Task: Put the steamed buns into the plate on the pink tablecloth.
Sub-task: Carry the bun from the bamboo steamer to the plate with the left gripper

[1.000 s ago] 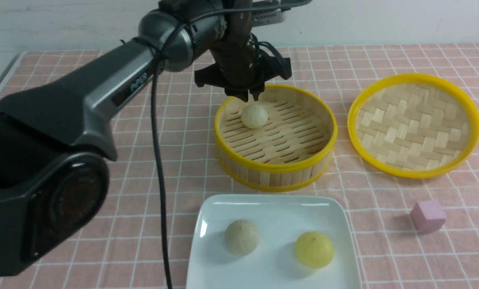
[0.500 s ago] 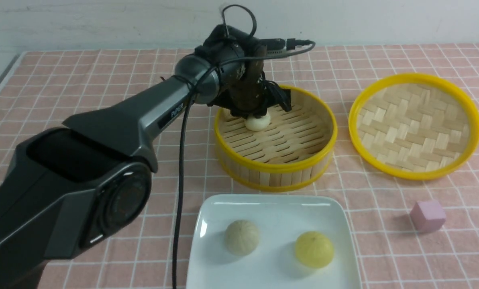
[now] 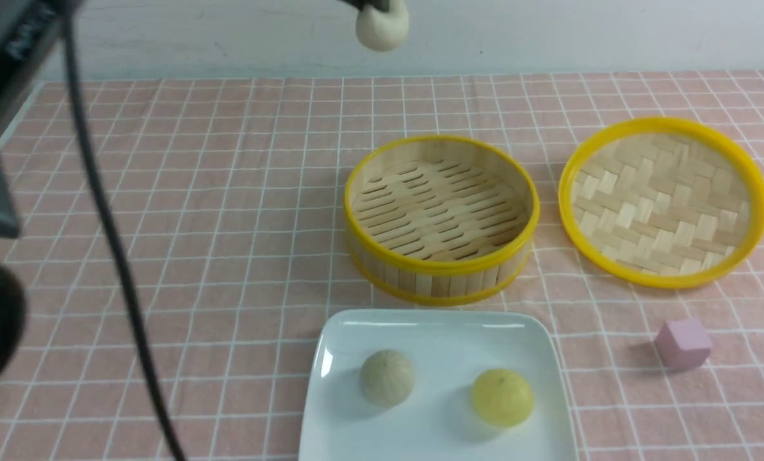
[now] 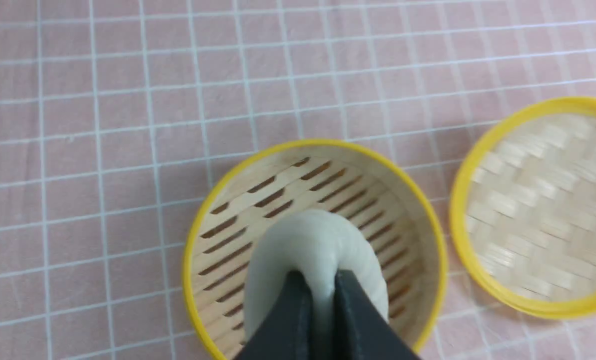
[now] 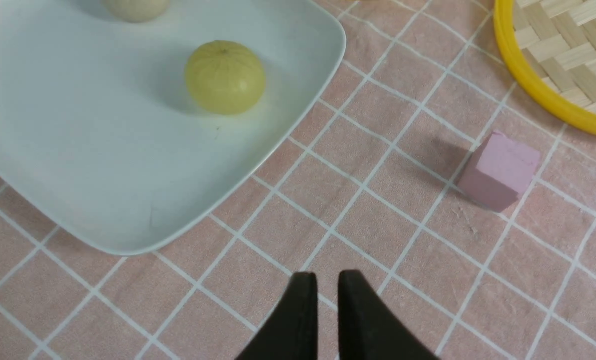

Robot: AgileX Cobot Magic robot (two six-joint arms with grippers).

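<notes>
My left gripper (image 4: 322, 280) is shut on a pale beige steamed bun (image 4: 313, 250) and holds it high above the bamboo steamer basket (image 4: 430, 240). In the front view that bun (image 3: 382, 25) hangs at the top edge, the gripper mostly out of frame. A second beige bun (image 3: 387, 378) and the yellow bun (image 3: 502, 397) lie on the white square plate (image 3: 433, 333) on the pink tablecloth (image 3: 228, 224). My right gripper (image 5: 326, 280) is partly open and empty, low over the cloth beside the plate (image 5: 103, 175); the yellow bun (image 5: 225, 76) shows there too.
The steamer basket (image 3: 441, 266) stands empty behind the plate. The woven bamboo lid (image 3: 663, 198) lies to its right. A small pink cube (image 3: 682, 344) sits right of the plate. My left arm and its cable (image 3: 113, 243) fill the left side.
My left gripper closed on the bun in the steamer basket and lifted it high above the basket. The basket is now empty. The plate's buns have not moved.
</notes>
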